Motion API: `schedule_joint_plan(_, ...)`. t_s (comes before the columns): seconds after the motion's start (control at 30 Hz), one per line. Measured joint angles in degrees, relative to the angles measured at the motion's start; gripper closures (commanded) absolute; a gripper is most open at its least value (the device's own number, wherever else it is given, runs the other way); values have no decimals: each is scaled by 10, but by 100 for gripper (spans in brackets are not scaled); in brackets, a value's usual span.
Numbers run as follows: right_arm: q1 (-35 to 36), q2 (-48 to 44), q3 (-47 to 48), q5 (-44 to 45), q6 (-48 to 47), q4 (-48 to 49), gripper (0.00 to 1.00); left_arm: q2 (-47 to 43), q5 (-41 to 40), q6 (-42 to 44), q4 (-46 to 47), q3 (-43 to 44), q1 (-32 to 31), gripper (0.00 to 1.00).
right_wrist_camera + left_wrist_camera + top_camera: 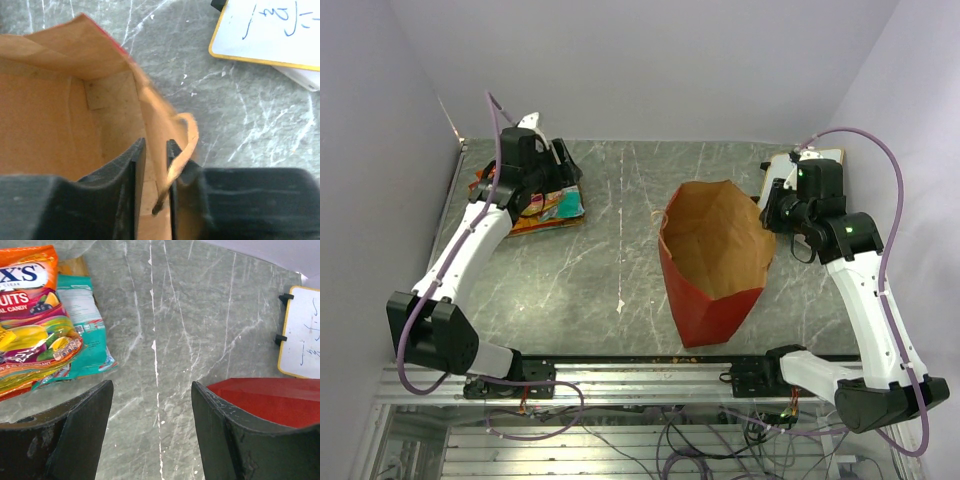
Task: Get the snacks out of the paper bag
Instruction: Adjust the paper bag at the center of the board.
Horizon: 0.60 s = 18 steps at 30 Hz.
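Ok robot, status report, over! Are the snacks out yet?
Left gripper open, empty, beside snacks. Right gripper astride paper bag rim, grip unclear. Bag looks empty. Nothing in the way.

The top view looks down from above and behind the arm bases and takes in the whole table [620, 200]. The left wrist view sits low and near, facing right across the tabletop. The right wrist view looks down very close on the rim of the paper bag [60, 125]. All three views share the bag and the white board [270, 30].
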Motion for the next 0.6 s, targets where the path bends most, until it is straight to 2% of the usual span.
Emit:
schedule_joint_plan(0.3,0,-2,9,-16,2,-2,26,-11,17,-13,-3,-2,-26,25)
schedule_joint_plan(0.5,0,-5,48,-20,9,0,12,-66,21,-38,-11,-21,-55,24)
schedule_joint_plan(0.6,0,-15,60,-20,18,2,1,-80,23,-40,-19,-20,-64,23)
